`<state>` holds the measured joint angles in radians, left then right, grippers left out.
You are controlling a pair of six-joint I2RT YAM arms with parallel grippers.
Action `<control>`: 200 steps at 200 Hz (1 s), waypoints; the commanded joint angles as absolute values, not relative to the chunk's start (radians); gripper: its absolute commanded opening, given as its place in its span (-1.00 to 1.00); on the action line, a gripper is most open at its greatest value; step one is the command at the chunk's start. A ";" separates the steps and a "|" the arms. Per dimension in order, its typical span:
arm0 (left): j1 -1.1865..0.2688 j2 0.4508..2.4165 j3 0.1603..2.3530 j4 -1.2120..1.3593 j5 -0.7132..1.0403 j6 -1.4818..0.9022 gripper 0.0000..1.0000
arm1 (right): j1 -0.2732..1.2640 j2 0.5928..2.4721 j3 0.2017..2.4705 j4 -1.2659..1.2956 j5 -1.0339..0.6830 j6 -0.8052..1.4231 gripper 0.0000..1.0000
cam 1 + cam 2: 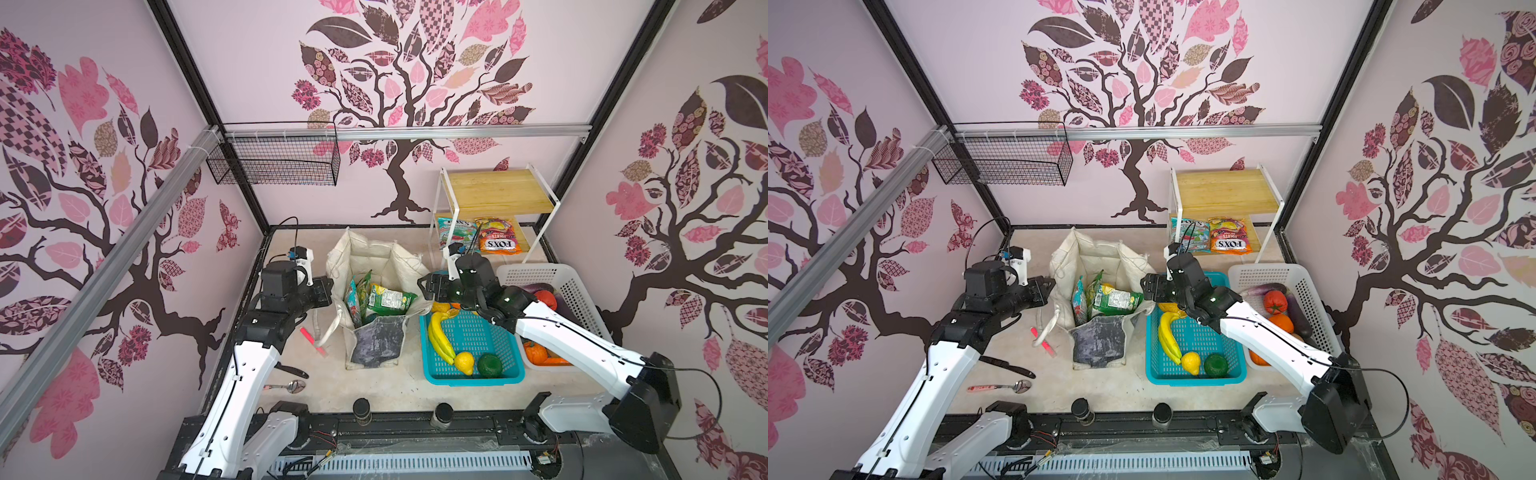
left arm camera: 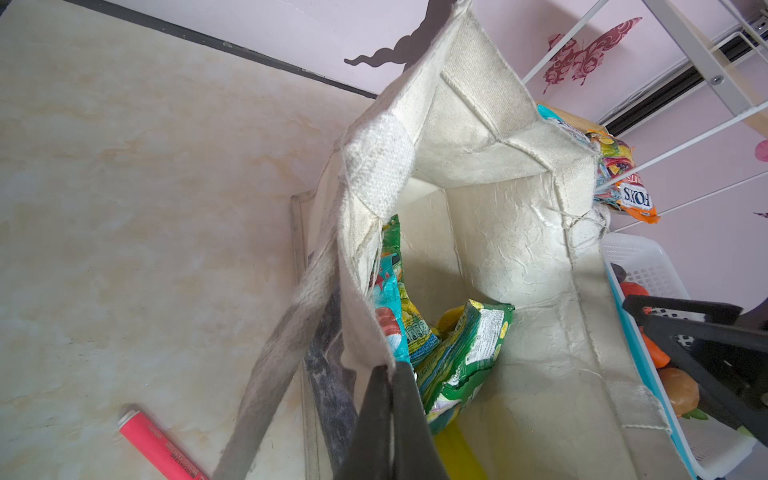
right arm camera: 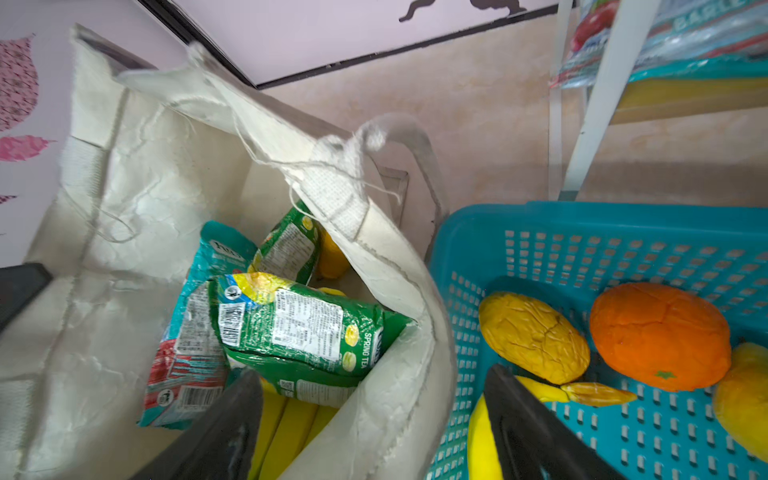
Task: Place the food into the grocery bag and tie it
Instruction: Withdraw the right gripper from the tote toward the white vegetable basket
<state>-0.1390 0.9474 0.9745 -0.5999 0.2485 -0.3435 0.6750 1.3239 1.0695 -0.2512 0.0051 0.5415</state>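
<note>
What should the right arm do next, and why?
Probably close the right gripper on the bag's right rim: its jaws stand open and empty at the rim of the grocery bag, which the left gripper holds open.

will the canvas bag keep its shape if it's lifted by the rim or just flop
Probably flops: the canvas bag sags and folds inward at its rim. Where the left gripper pinches it, the cloth would likely just stretch upward. The snack packets inside should steady its base.

Robot test booth: aluminium frame (image 1: 399, 134), tree-decal walls (image 1: 257, 75).
</note>
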 commanded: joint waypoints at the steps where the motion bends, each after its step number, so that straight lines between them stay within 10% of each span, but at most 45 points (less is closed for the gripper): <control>1: -0.138 0.938 0.956 -0.595 0.252 -0.342 -1.00 | 0.670 1.371 1.070 -0.249 -0.005 0.538 0.57; 49: -0.137 0.933 0.960 -0.594 0.249 -0.346 -1.00 | 0.668 1.367 1.060 -0.120 -0.105 0.569 -0.98; 200: -0.111 0.833 0.949 -0.597 0.078 -0.364 -1.00 | 0.679 1.305 1.224 -0.203 -0.115 0.559 -1.00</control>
